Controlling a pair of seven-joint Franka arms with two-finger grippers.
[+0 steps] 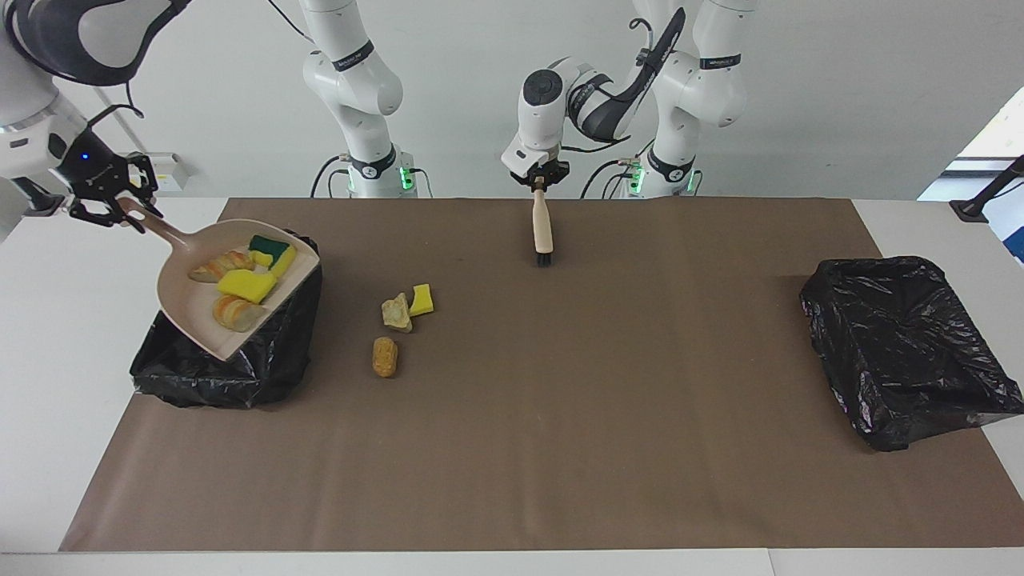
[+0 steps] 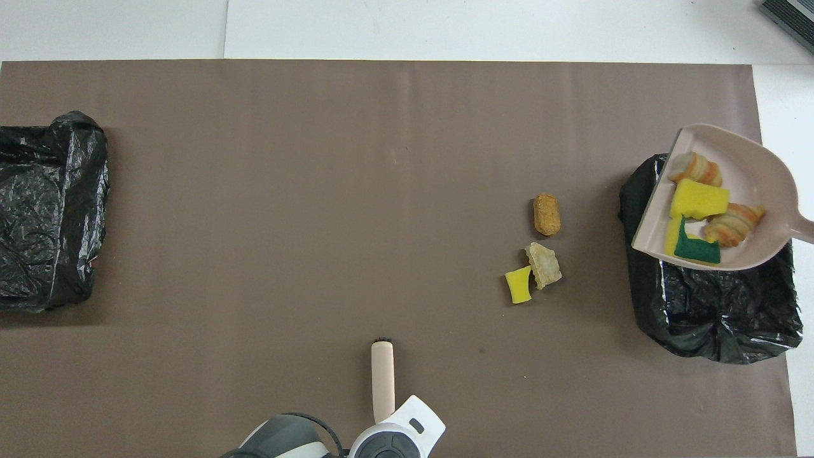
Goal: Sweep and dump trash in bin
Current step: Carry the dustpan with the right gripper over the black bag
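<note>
My right gripper (image 1: 122, 205) is shut on the handle of the pink-beige dustpan (image 1: 188, 308), which it holds tilted over the black-lined bin (image 1: 240, 368) at the right arm's end of the table. The pan (image 2: 757, 175) carries several trash pieces: two croissant-like lumps (image 1: 238, 312), a yellow sponge bit (image 1: 244, 284) and a yellow-green sponge (image 1: 272, 250). Three trash pieces lie on the mat beside that bin: a yellow sponge bit (image 1: 422, 299), a beige rocky chunk (image 1: 396, 313) and a golden-brown lump (image 1: 385, 357). My left gripper (image 1: 539, 182) is shut on the wooden-handled brush (image 1: 543, 228), which hangs bristles down over the mat's edge near the robots.
A second black-lined bin (image 1: 904, 344) stands at the left arm's end of the table, and also shows in the overhead view (image 2: 44, 210). The brown mat (image 1: 560, 416) covers most of the table.
</note>
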